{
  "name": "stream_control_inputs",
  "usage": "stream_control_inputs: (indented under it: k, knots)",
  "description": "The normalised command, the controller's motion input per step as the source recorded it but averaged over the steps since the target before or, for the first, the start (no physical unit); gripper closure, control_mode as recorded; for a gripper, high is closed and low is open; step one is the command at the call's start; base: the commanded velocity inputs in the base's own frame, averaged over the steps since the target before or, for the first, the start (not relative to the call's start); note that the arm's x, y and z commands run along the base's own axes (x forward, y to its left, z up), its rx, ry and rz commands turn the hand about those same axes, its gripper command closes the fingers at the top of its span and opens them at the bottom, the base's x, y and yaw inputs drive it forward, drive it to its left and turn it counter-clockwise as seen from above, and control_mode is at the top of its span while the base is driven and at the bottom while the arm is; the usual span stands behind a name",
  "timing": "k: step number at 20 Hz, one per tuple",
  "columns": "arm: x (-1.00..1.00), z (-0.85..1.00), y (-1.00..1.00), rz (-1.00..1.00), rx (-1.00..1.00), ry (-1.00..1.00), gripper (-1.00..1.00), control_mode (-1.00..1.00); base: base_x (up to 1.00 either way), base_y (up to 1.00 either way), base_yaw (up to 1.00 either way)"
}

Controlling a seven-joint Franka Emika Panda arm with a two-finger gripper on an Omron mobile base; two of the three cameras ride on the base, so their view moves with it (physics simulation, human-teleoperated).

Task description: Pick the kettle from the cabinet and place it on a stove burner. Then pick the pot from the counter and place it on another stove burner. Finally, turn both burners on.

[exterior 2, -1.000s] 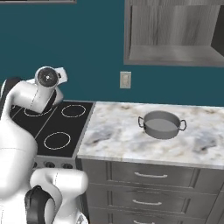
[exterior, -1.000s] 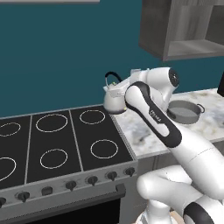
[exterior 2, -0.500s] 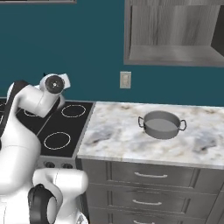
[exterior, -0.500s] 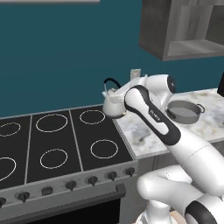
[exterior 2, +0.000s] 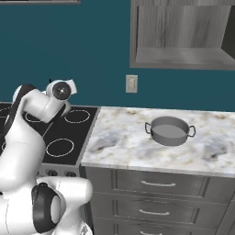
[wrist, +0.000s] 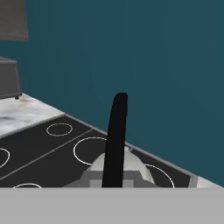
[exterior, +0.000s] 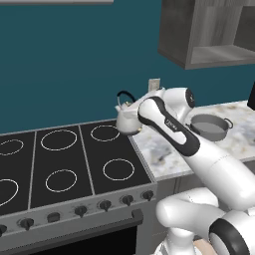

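Observation:
The small white kettle (exterior: pixel 128 118) hangs by its thin black handle (wrist: pixel 115 139) just above the back right burner (exterior: pixel 105 132) of the black cooktop (exterior: pixel 64 162). My gripper (wrist: pixel 113 178) is shut on that handle, and the arm hides it in the base views. Below the hand, the kettle's rounded body (wrist: pixel 139 168) covers part of a white ring (wrist: pixel 89 148). The grey pot (exterior: pixel 208 126) sits on the marble counter (exterior: pixel 239 139) to the right, also the pot (exterior 2: pixel 170 131) in the right base view. The dark grey cabinet (exterior: pixel 209 30) with its doorless niche hangs above the counter.
A row of dark knobs (exterior: pixel 104 204) runs along the cooktop's front edge. A wall outlet (exterior 2: pixel 131 83) sits on the teal wall behind the counter. Drawer fronts with silver pulls (exterior 2: pixel 156 184) lie under the counter. My bent arm (exterior: pixel 174 132) reaches across the counter's left end.
The kettle, held in my shut gripper, has come down a little toward the back right burner. The pot has not moved.

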Motion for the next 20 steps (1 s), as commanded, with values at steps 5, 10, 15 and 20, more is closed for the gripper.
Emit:
stream_control_inputs:
  k: [5, 10, 15, 20]
  knots:
    - [0.32, -0.14, 0.05, 0.0, 0.0, 0.02, 1.0, -1.0, 0.0, 0.0, 0.0]
    - [0.32, -0.19, 0.14, 0.01, 0.0, 0.02, 1.0, -1.0, 0.0, 0.0, 0.0]
    - [0.23, -0.18, 0.07, 0.02, 0.0, 0.02, 1.0, -1.0, 0.0, 0.0, 0.0]
    - [0.13, -0.19, 0.0, 0.02, 0.0, 0.01, 1.0, -1.0, 0.0, 0.0, 0.0]
